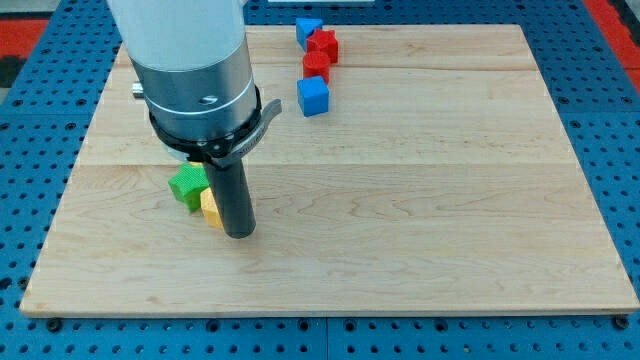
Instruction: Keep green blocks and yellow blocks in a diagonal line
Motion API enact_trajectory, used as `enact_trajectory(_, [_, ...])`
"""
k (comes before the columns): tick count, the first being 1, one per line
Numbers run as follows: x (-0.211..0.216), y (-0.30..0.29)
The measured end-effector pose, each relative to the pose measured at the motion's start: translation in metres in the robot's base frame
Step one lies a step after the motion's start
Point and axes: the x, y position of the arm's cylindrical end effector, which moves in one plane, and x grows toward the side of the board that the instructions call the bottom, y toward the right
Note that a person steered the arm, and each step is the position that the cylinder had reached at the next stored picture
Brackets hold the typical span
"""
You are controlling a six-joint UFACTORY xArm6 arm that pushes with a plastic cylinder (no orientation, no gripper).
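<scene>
A green block [187, 186], star-like, lies on the wooden board at the view's left centre, partly under the arm's body. A yellow block [210, 209] touches it at its lower right; only a small part shows beside the rod. My tip [238, 234] rests on the board just right of the yellow block, touching or nearly touching it. Any other green or yellow blocks are hidden or absent from view.
At the view's top centre stand a blue block [308, 29], a red star-like block [323, 44], a red block [316, 65] and a blue cube [313, 96]. The wooden board [420, 200] lies on a blue perforated table. The arm's large grey body [195, 70] hides the upper left.
</scene>
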Motion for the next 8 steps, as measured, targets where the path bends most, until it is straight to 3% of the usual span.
enact_trajectory(4, [0.008, 0.026])
enact_trajectory(8, [0.027, -0.066])
